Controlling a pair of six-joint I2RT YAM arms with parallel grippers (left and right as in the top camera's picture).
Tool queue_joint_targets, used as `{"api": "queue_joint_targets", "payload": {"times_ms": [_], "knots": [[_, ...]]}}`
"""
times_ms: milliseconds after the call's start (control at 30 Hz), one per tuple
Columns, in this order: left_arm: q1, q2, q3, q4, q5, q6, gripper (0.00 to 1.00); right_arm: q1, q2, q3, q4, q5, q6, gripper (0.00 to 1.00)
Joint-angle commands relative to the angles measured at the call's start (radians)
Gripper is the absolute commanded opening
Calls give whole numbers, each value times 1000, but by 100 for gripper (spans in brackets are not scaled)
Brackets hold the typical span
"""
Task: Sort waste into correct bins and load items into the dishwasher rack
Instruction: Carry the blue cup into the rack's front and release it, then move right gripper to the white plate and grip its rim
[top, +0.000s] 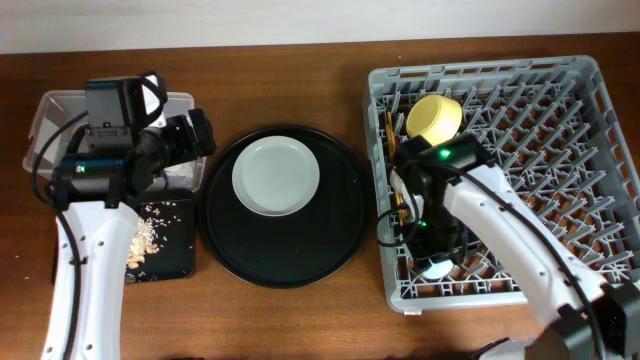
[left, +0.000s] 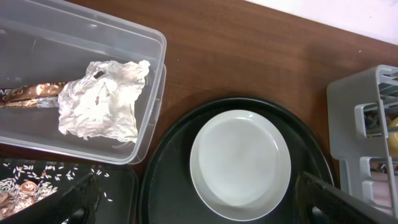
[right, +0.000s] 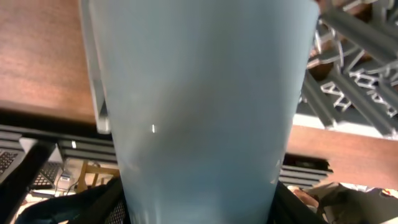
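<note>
"Inside my right pincer (top: 437, 250) is the cup (right: 199, 106): smooth, matt, pale blue, a tapering round wall that fills the wrist view. The jaws are closed on it."

"And that arm?"

"Bent down into the rack (top: 520, 66), a grey plastic crate gridded with upright pegs, with the pincer over its near-left part. Farther out from the pincer, the glossy yellow bowl (top: 433, 118) leans among the pegs. Thin wooden chopsticks (top: 389, 128) run along the wall to the bowl's left."

"Your other side?"

"My left pincer (left: 198, 183) is spread wide and empty. The white forearm reaches forward, with the wrist by the box's corner. Below the pincer, the plate (left: 239, 165), round, shallow and pale grey-green, sits on a black round tray (left: 165, 180). Left of the pincer, the clear box (left: 155, 46) holds a crumpled white napkin (left: 102, 102) touching a shiny gold-brown wrapper (left: 28, 94). Nearer me on that side, whitish, rice-like bits speckle the flat tray (left: 121, 193)."

"Any writing?"

"Pale letters on the wrapper, cut off at the edge. I cannot read them."
</note>
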Motion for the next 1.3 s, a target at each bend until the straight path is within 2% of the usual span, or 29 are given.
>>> {"api": "queue_joint_targets", "payload": {"times_ms": [0, 100, 167, 267, 367, 533, 667, 700, 767, 833, 900, 1033, 1100, 1133, 1167, 1267], "knots": [[3, -3, 12, 2, 0, -2, 99, -9, 30, -5, 14, 13, 13, 40], [3, -3, 12, 2, 0, -2, 99, -15, 38, -6, 14, 29, 14, 44], [3, -3, 12, 2, 0, -2, 99, -27, 40, -6, 15, 50, 13, 66], [3, -3, 12, 2, 0, -2, 99, -48, 40, -6, 14, 77, 13, 81], [3, -3, 12, 2, 0, -2, 99, -84, 40, -2, 15, 85, 13, 90], [3, -3, 12, 2, 0, -2, 99, -111, 39, 66, 30, 85, 2, 98], [3, -3, 12, 2, 0, -2, 99, -109, 39, 219, 31, 48, -3, 99], [3, -3, 12, 2, 0, -2, 99, -109, 39, 311, 56, -68, -30, 99], [3, -3, 12, 2, 0, -2, 99, -104, 39, 377, 119, -212, -33, 99], [3, -3, 12, 2, 0, -2, 99, -87, 39, 399, 220, -314, -33, 98], [3, -3, 12, 2, 0, -2, 99, -50, 43, 388, 391, -364, -22, 98], [3, -3, 12, 2, 0, -2, 99, 25, 77, 348, 542, -363, 40, 99], [3, -3, 12, 2, 0, -2, 99, 58, 106, 336, 595, -348, 40, 79], [3, -3, 12, 2, 0, -2, 99, 84, 136, 326, 633, -318, 40, 66], [3, -3, 12, 2, 0, -2, 99, 105, 166, 321, 659, -280, 41, 59], [3, -3, 12, 2, 0, -2, 99, 154, 268, 320, 718, -137, 99, 55]]}}
